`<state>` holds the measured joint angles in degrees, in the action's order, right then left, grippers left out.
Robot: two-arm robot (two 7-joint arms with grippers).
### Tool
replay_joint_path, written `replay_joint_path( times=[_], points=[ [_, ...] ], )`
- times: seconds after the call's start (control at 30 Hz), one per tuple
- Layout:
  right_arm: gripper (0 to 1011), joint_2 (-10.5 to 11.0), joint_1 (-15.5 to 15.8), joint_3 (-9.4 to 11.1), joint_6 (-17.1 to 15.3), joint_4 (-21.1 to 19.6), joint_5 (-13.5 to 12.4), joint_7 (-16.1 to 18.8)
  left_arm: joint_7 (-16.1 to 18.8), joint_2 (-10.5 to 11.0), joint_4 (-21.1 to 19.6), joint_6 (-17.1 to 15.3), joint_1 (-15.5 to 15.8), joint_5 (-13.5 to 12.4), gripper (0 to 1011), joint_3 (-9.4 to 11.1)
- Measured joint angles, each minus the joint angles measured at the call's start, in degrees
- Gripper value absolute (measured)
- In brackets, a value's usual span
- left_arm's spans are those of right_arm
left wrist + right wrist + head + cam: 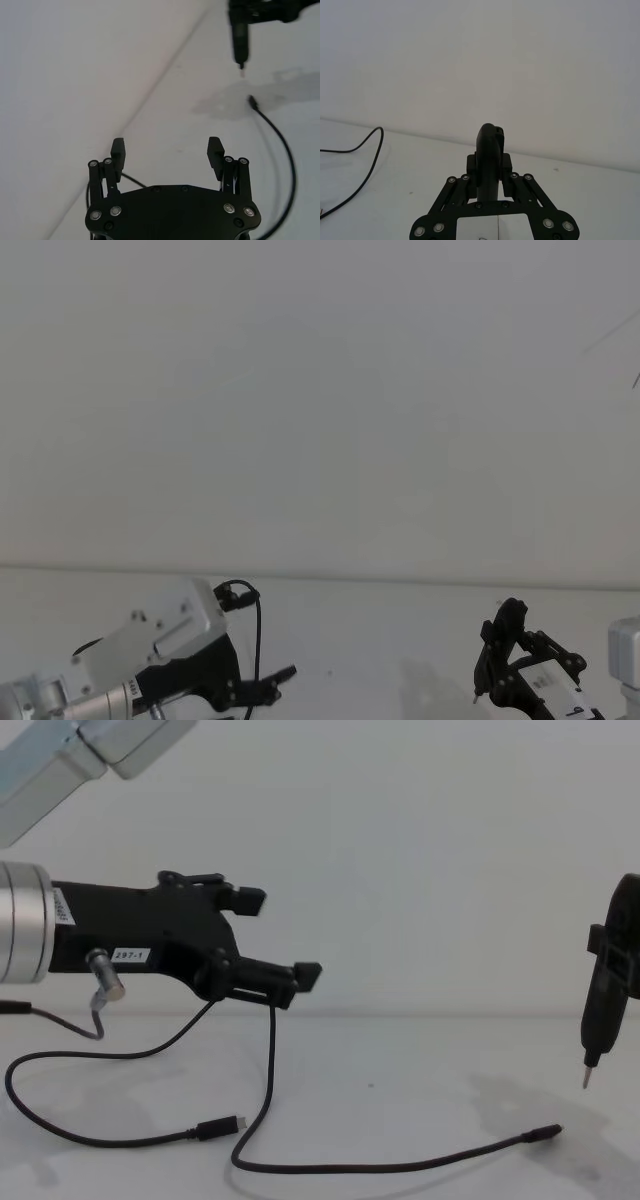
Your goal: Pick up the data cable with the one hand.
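Observation:
The data cable (pixel 272 1060) is thin and black. It lies on the white table and passes behind my left gripper (pixel 280 935). One plug (pixel 215 1128) lies near the front and the other (pixel 545 1132) lies to the right. The left gripper (pixel 167 150) is open with its fingers wide apart and nothing between them. It hovers above the table, and the cable (pixel 287 160) curves past it. My right gripper (pixel 490 167) is shut on a black pen-like tool (pixel 598 1010), held tip-down above the table at the right.
A short grey lead with a metal connector (pixel 100 985) dangles under the left wrist. A plain white wall stands behind the table. A faint shadow falls on the surface near the right plug. The cable (pixel 374 150) loops across the table's left half.

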<state>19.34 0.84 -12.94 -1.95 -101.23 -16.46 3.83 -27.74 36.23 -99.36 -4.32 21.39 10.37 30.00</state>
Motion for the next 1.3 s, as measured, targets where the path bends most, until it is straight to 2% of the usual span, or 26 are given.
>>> replay_joint_path(
  times=[0.1,0.17,0.23,0.57,1.0,1.3],
  points=[
    [268,0.0,0.0,0.0,0.0,0.0,0.0,0.0,-4.3,1.0,-0.3,-1.6,2.2,-0.3,1001,1.4],
    [268,0.0,0.0,0.0,0.0,0.0,0.0,0.0,-5.1,1.2,-0.4,-2.0,2.8,-0.3,1001,1.7],
    [268,0.0,0.0,0.0,0.0,0.0,0.0,0.0,-8.5,1.5,-0.5,-3.9,4.6,-0.5,1000,3.1],
    [268,0.0,0.0,0.0,0.0,0.0,0.0,0.0,-15.7,0.8,-0.3,-9.4,9.9,-1.3,1001,7.7],
    [268,0.0,0.0,0.0,0.0,0.0,0.0,0.0,-17.4,-1.9,1.5,-13.9,12.7,-2.7,1000,11.9],
    [268,0.0,0.0,0.0,0.0,0.0,0.0,0.0,-17.7,-3.1,2.6,-15.4,13.7,-3.8,1000,14.3]
  ],
)
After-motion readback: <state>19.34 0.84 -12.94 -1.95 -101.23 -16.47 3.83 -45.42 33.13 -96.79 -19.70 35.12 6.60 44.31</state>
